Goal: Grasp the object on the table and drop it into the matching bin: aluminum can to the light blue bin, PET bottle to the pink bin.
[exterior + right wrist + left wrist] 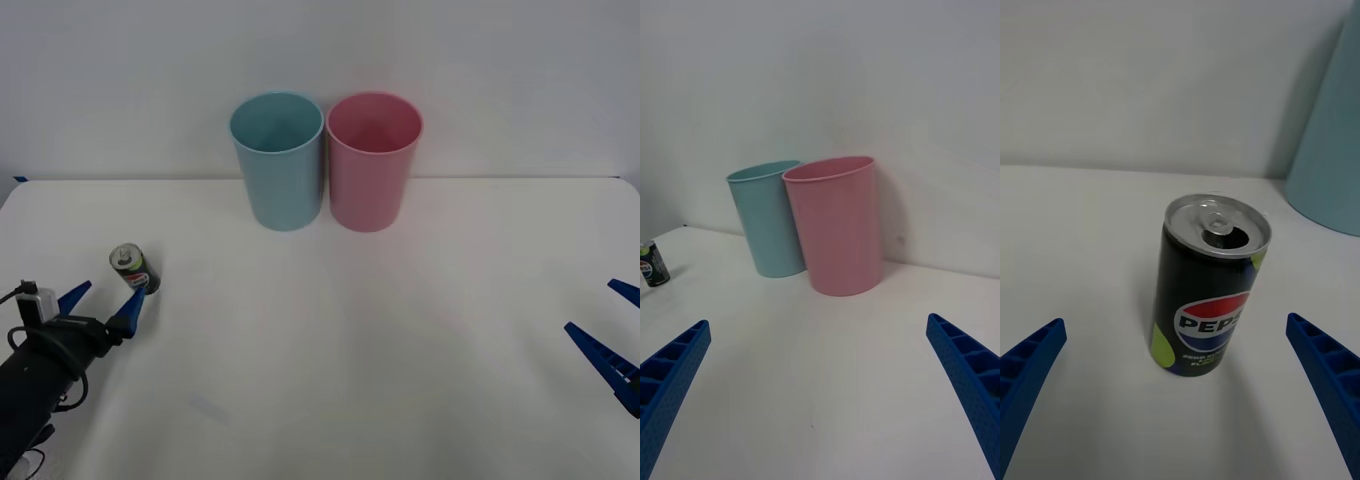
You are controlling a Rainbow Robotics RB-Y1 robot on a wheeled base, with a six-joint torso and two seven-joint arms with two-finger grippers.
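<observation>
A small dark aluminum can [133, 268] with a silver top and a red, white and blue label stands upright at the left of the white table [330, 360]. My left gripper [103, 304] is open just in front of it, its blue fingers short of the can [1211, 287] on either side. The light blue bin [278, 160] and the pink bin [373, 160] stand side by side at the back centre, blue on the left. My right gripper [607, 335] waits open at the table's right edge, facing the pink bin [835, 225], the light blue bin [767, 217] and the far-off can [653, 264].
A plain white wall [500, 80] rises right behind the bins. Bare tabletop stretches between the can and the bins and across the whole middle and right.
</observation>
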